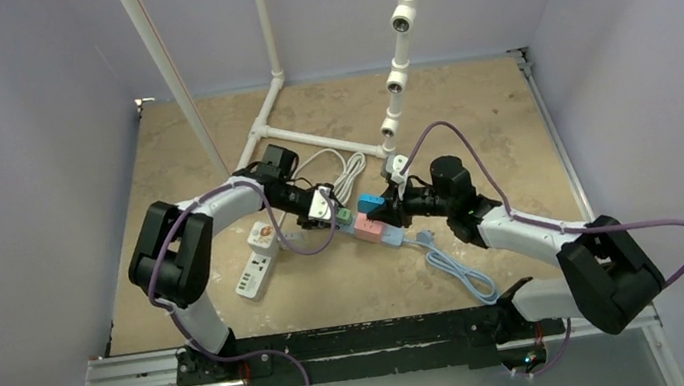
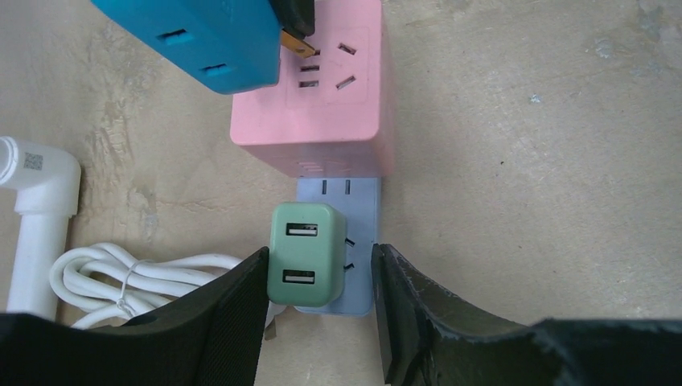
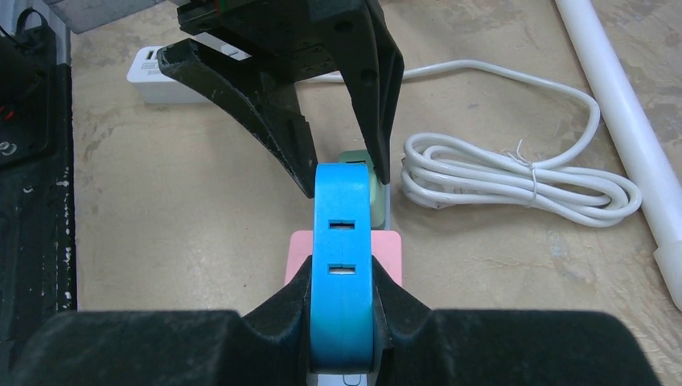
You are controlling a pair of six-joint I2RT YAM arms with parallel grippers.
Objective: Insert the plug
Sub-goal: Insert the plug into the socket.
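Observation:
My right gripper (image 3: 343, 269) is shut on a blue plug (image 3: 343, 241) and holds it over the pink socket cube (image 3: 299, 256). In the left wrist view the blue plug (image 2: 201, 36) is tilted, with its brass prongs at the slots of the pink cube (image 2: 322, 121). My left gripper (image 2: 319, 251) is open astride a green USB charger (image 2: 306, 253) that sits on a pale blue socket block (image 2: 358, 217) joined to the pink cube. Its left finger touches the charger and its right finger stands apart. From above, the left gripper (image 1: 331, 212) and the right gripper (image 1: 386, 209) face each other.
A white power strip (image 1: 255, 261) lies left of the cubes. A coiled white cable (image 3: 515, 181) lies behind them, beside a white PVC pipe frame (image 1: 310, 137). A light blue cord (image 1: 455, 268) runs from the cubes toward the right arm's base.

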